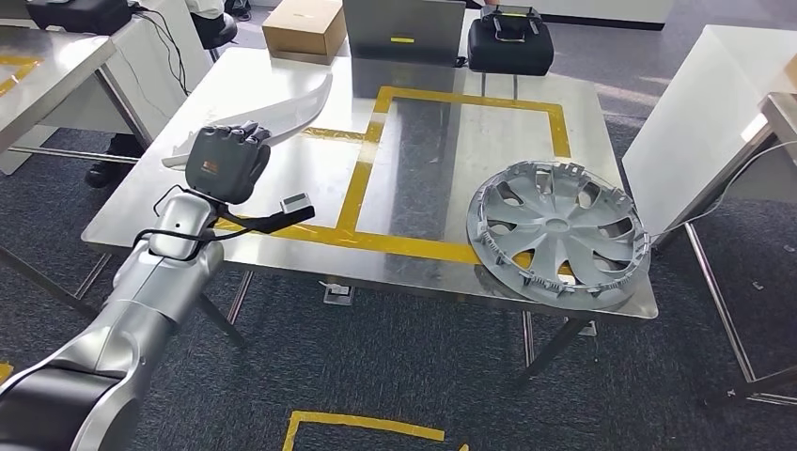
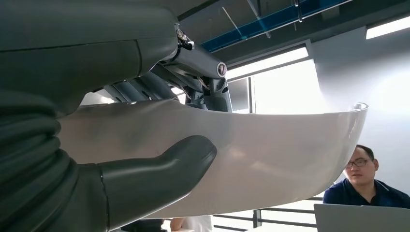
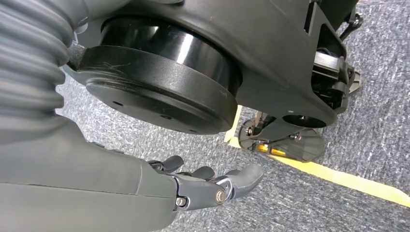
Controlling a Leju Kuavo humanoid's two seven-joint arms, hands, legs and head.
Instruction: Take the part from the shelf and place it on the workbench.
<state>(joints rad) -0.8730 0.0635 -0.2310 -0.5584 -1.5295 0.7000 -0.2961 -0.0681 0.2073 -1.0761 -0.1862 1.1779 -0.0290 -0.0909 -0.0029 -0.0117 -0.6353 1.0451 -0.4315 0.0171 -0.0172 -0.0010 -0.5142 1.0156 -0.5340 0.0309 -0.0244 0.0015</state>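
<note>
A long curved silver-white part (image 1: 282, 115) lies over the left side of the steel workbench (image 1: 423, 188), and my left hand (image 1: 224, 160) grips it near its lower end. In the left wrist view the same pale part (image 2: 270, 154) spans the picture, with my thumb (image 2: 159, 179) under it and my dark fingers (image 2: 203, 82) wrapped over the other side. Whether the part touches the bench top I cannot tell. My right hand (image 3: 212, 186) hangs over the grey carpet, holding nothing, its fingers loosely apart.
A silver wheel cover (image 1: 556, 233) sits at the bench's near right corner, partly on the yellow tape rectangle (image 1: 461, 169). Behind are a cardboard box (image 1: 303, 28), a laptop (image 1: 404, 28) and a black case (image 1: 510, 42). A person (image 2: 362, 181) sits beyond the bench.
</note>
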